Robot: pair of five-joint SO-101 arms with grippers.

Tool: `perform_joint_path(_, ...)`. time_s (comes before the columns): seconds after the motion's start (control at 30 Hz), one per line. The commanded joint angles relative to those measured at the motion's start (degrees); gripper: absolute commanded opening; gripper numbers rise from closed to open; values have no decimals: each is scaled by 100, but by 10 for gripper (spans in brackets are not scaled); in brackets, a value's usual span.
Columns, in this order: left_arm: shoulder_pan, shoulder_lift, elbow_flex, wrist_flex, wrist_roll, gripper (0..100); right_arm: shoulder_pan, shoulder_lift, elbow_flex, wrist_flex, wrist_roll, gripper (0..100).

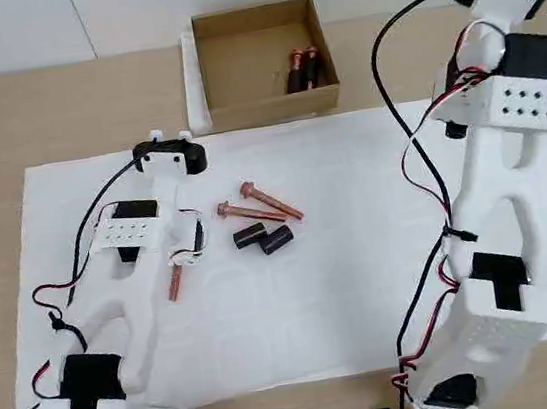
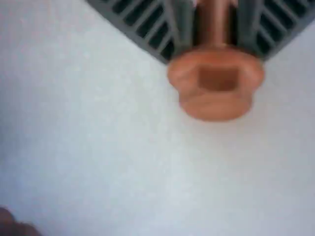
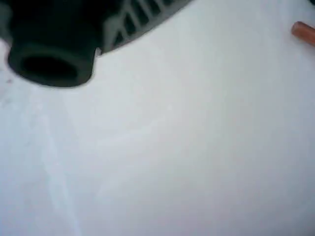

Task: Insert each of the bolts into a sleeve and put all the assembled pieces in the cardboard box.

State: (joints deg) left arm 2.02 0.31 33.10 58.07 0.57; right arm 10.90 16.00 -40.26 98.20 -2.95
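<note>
- Copper bolt (image 2: 215,86) sits clamped in the left gripper (image 2: 215,22). Its shaft runs between the grey ribbed jaws and its flanged head with a square socket faces the left wrist camera.
- From the high view, that same bolt hangs over the white sheet (image 1: 366,293), beside the left arm.
- Black sleeve (image 3: 49,54) is held by the right gripper (image 3: 93,22), open end toward the right wrist camera and a ribbed jaw behind it. A copper tip (image 3: 303,32) lies at the edge of that view; which bolt it belongs to cannot be told.
- Only the high view shows all the loose parts. Two loose bolts (image 1: 262,206) lie crossed at mid-sheet, with two loose sleeves (image 1: 264,237) just beside them.
- The cardboard box (image 1: 220,30) stands past the sheet's far edge and holds assembled pieces (image 1: 302,68) in one corner.
</note>
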Motion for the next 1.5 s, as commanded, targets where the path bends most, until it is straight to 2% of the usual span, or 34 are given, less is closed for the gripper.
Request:
perform_joint_path(0.0, -44, -79, -462, 378, 44, 6, 31, -444, -44, 75, 35, 4)
perform_joint_path(0.13, -44, -79, -1358, 1196, 44, 6, 13, -655, -62, 75, 44, 4)
perform_joint_path(0.4, -44, -88, -3090, 2629, 44, 6, -22, -2316, -26, 75, 44, 4)
perform_joint_path(0.67, -53, -88, -4910, 4237, 246, 6, -620, -3916, 220, 119, 53, 3)
perform_joint_path(0.8, -185, -334, -5288, 4237, 738, 6, -1112, -4980, 1152, 119, 53, 3)
perform_joint_path(1.07, -193, -2259, -5288, 3903, 800, 6, -1455, -6800, 3121, -119, 35, 3)
perform_joint_path(1.23, -167, -2980, -4787, 3147, 1415, 6, -1420, -7495, 4580, -1165, 35, 3)
perform_joint_path(1.47, -158, -3534, -3776, 2453, 1811, 6, -1455, -8462, 7068, -3538, 9, 3)
